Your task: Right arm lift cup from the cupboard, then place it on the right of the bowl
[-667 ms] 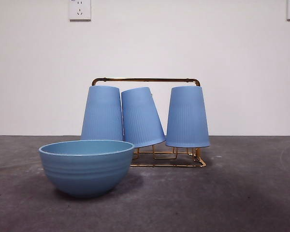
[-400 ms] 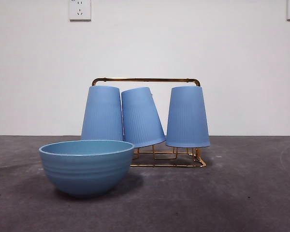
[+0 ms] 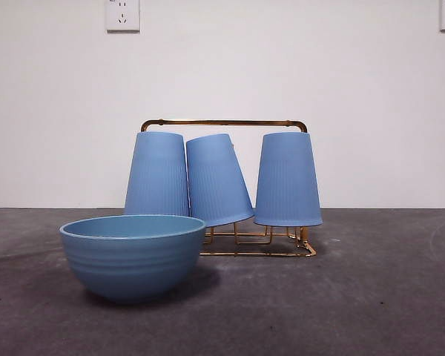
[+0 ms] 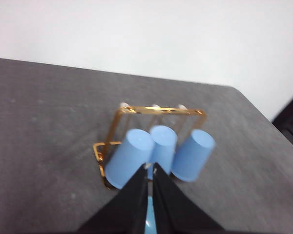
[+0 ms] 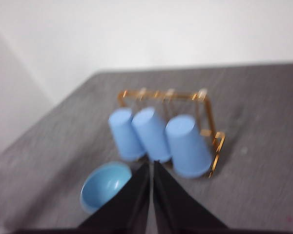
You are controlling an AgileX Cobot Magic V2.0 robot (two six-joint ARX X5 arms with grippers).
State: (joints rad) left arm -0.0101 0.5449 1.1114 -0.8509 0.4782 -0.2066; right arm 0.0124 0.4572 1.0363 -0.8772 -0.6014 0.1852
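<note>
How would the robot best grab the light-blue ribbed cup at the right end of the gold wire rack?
Probably around the upper half of the rightmost light-blue ribbed cup, which hangs upside down on the gold wire rack. Coming from its outer right side looks safest: a gap separates it from the tilted middle cup, and the sides taper narrower toward the top. The right hand then lifts it straight up off the rack.

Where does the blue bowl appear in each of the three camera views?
Front view: the bowl stands low left, in front of the rack.
Left wrist view: only a blue sliver, probably the bowl, between the left pincer's tips.
Right wrist view: the bowl is lower left.
Shared landmark: the gold rack holding three cups.
</note>
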